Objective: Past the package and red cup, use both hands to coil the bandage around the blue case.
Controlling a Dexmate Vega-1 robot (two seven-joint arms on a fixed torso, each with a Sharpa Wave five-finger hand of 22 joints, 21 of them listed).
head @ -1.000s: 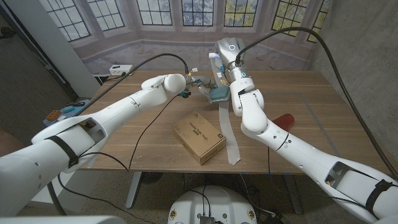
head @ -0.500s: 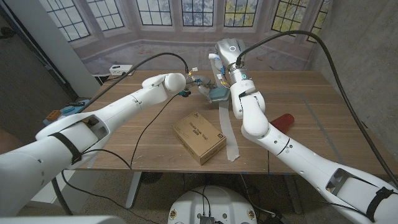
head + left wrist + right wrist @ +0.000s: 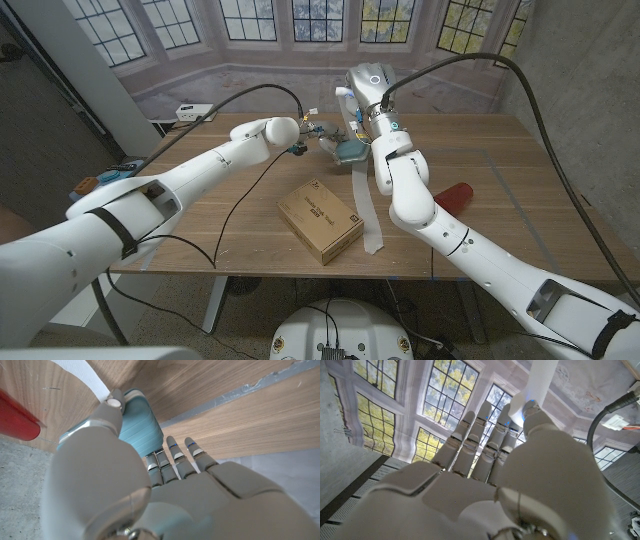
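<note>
Bandage in right hand's fingers

L arm: reaches from near left diagonally to table's far centre. L hand: fingers extended, thumb tip pressed on the blue case.
R arm: comes from near right, forearm raised upright at far centre. R hand: fingers straight, close together, thumb touching bandage.
</note>
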